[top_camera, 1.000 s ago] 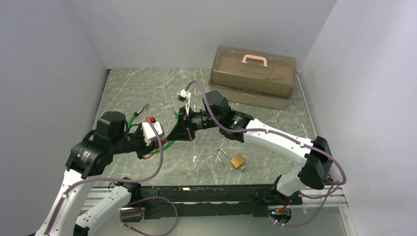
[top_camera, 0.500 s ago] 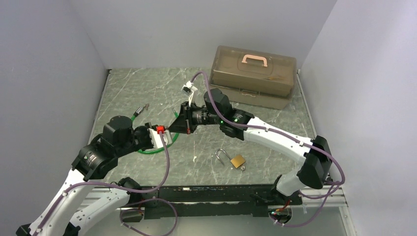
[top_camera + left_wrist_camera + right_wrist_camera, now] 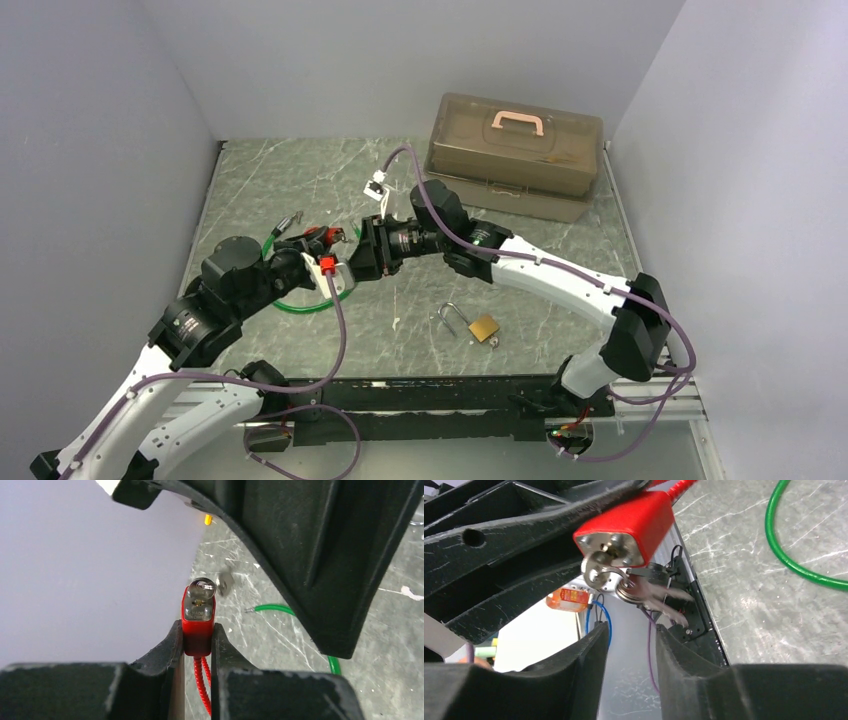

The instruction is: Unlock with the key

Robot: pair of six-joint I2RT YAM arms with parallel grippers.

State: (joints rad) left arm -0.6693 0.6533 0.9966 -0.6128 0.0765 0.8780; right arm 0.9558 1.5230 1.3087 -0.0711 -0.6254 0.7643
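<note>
Gripping the small red metal padlock point(image 3: 199, 617) by its body, my left pincer point(image 3: 198, 632) holds it above the grey marble bench point(image 3: 400, 330). A silver key bunch on a ring point(image 3: 641, 592) hangs from its keyhole, blurred. My right pincer point(image 3: 630, 635) stands parted just beside it, apparently touching nothing.

My arms meet tip to tip.
Left gripper point(image 3: 198, 632) pinches the red padlock point(image 3: 198, 611); right gripper point(image 3: 630, 632) faces it, fingers parted.
</note>
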